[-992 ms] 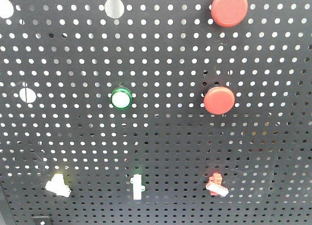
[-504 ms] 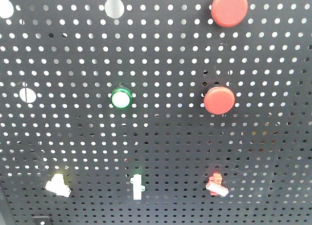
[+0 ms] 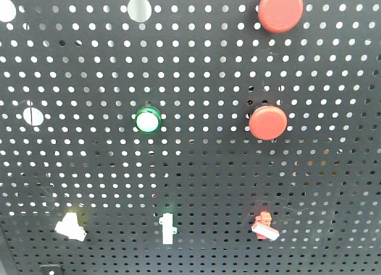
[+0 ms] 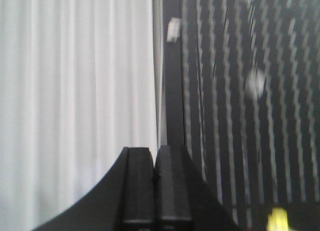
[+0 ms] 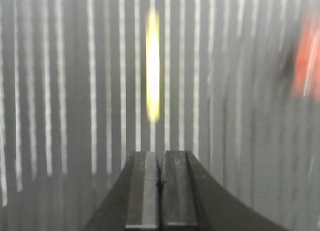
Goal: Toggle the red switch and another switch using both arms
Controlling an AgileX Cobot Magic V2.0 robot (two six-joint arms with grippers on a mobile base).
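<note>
The red switch, small with a white-tipped lever, sits low on the right of the black pegboard. Two white switches share its row: one in the middle, one at the left. Neither gripper shows in the front view. In the left wrist view my left gripper is shut and empty beside the board's left edge. In the right wrist view my right gripper is shut and empty, facing the blurred board below a yellowish streak; a red blur lies at the far right.
Two large round red push buttons and a green-ringed button are mounted higher on the board. A white curtain fills the left of the left wrist view. A yellow object shows at its bottom right.
</note>
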